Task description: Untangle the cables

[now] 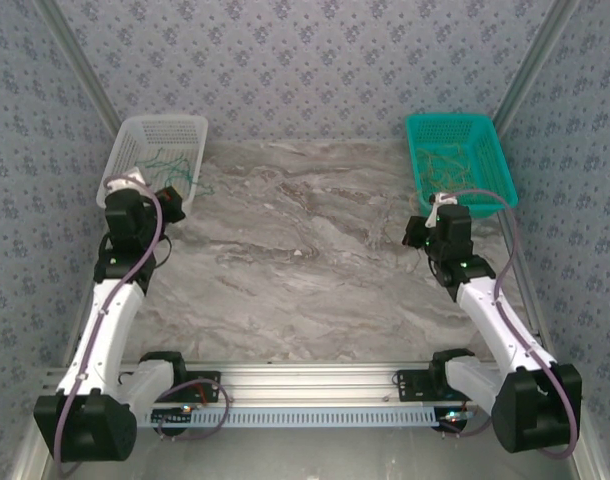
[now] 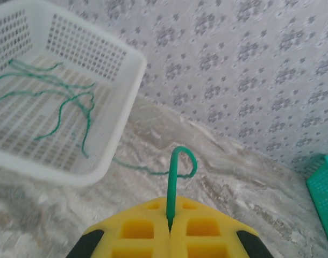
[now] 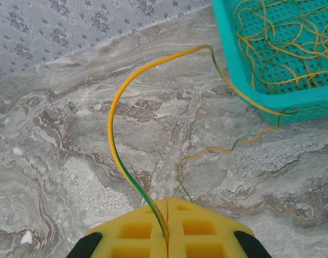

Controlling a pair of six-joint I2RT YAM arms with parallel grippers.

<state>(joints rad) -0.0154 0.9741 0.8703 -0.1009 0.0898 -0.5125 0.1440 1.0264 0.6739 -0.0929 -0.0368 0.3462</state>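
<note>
Two white robot arms are bolted at the near edge of a grey marble table (image 1: 305, 260) and reach away toward its far corners. The left gripper (image 2: 169, 221) has its yellow pads pressed together on a single green cable (image 2: 173, 177), which stands up from the pads, hooks over at its top and trails along the tabletop to the foot of a white basket (image 2: 107, 156) just beyond. The right gripper (image 3: 166, 217) is likewise closed, pinching a yellow-and-green cable (image 3: 116, 107) that rises from the pads in a tall arc and drops against the near wall of a teal basket (image 3: 244, 70); another thin strand lies curled on the marble between gripper and basket. The white basket sits in the far left corner with a few loose green strands (image 2: 62, 97) on its floor. The teal basket sits in the far right corner, holding a dense tangle of yellow strands (image 3: 282, 43). A patterned wall (image 1: 305, 60) closes the scene behind.
</note>
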